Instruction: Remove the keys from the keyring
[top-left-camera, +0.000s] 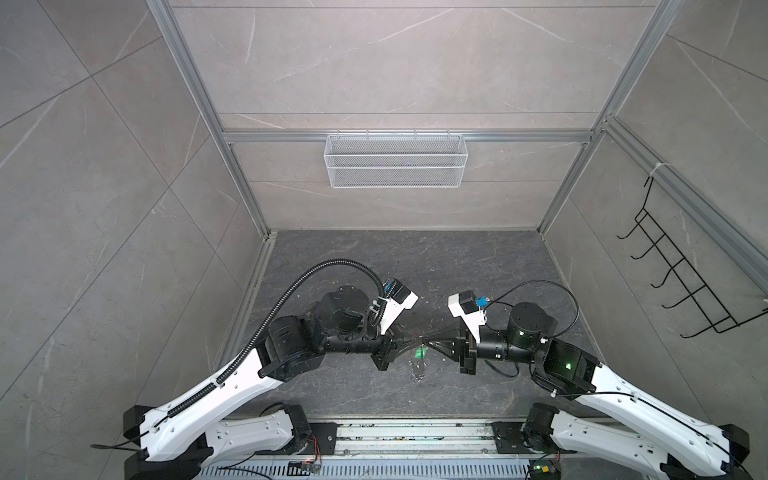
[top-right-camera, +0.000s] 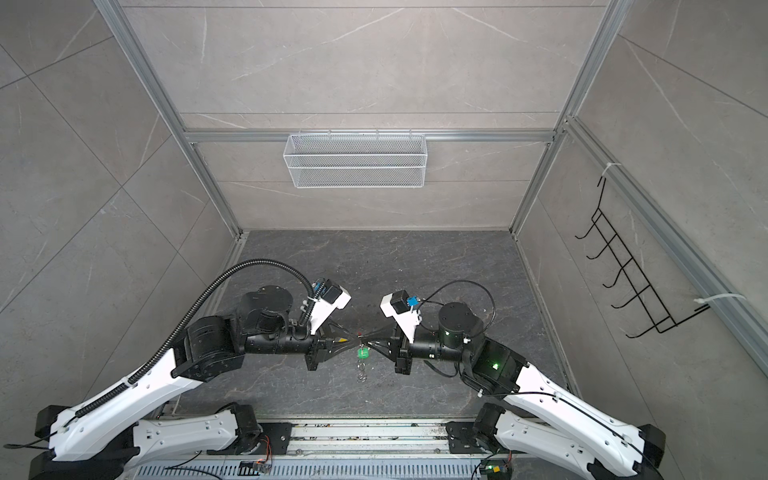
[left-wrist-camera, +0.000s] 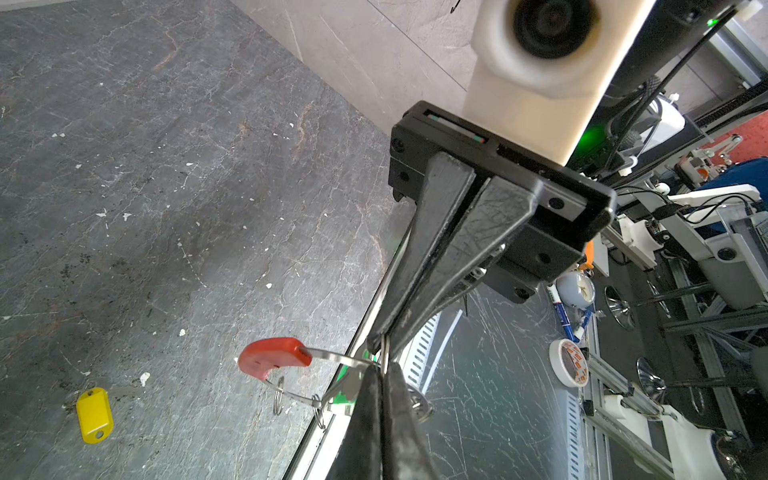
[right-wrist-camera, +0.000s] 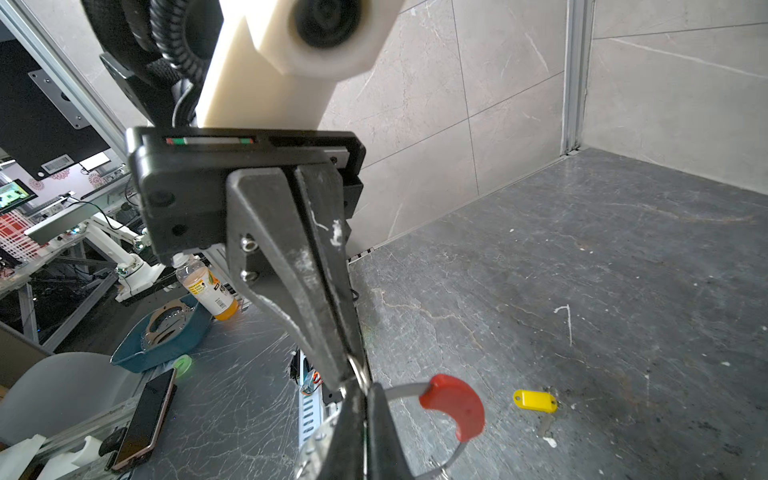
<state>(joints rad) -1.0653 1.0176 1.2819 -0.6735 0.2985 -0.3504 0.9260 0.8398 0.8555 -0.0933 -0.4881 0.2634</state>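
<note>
Both grippers meet tip to tip above the middle of the dark floor. The keyring (left-wrist-camera: 272, 357) is a thin metal hoop with a red sleeve (right-wrist-camera: 455, 405), and it hangs between them. My left gripper (left-wrist-camera: 381, 368) is shut on the hoop's band. My right gripper (right-wrist-camera: 365, 388) is shut on the hoop at nearly the same spot. A thin silver ring (right-wrist-camera: 359, 371) shows where the tips meet. The green-tagged key (top-right-camera: 363, 353) dangles under the grippers (top-left-camera: 422, 337), partly hidden in the left wrist view. The yellow-tagged key (left-wrist-camera: 94, 414) lies loose on the floor (right-wrist-camera: 535, 401).
Small silver split rings (left-wrist-camera: 278, 395) hang on the hoop, and more dangle under the green tag (top-right-camera: 362, 372). A white mesh basket (top-left-camera: 395, 160) hangs on the back wall. A black wire hook rack (top-left-camera: 681, 270) is on the right wall. A metal rail (top-left-camera: 415, 436) runs along the front edge.
</note>
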